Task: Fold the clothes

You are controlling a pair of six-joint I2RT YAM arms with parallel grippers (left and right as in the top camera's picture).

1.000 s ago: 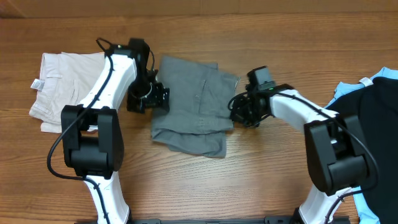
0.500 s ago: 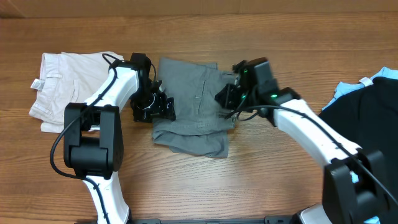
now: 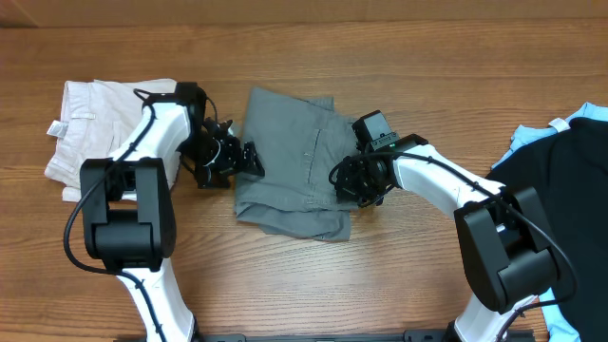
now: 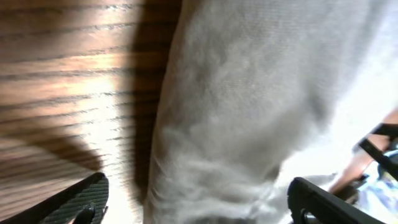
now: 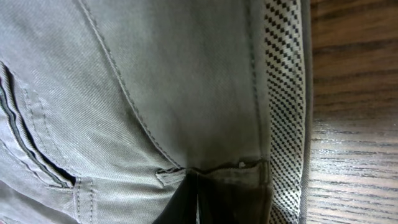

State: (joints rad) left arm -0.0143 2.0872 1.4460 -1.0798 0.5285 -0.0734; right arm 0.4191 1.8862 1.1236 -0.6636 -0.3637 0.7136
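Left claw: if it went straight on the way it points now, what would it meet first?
The grey shorts. The open left claw points at their edge, and its own camera shows cloth right ahead, likely very close.

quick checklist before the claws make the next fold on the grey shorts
1. Left claw open: ok, fingers wide apart.
2. Left claw at the left edge of the grey shorts: ok, cloth lies between its fingers.
3. Right claw gripping the right edge: cannot tell.
4. Grey shorts lying flat: not ok, lower edge rumpled.
5. Cream shorts apart from the grey shorts: ok.
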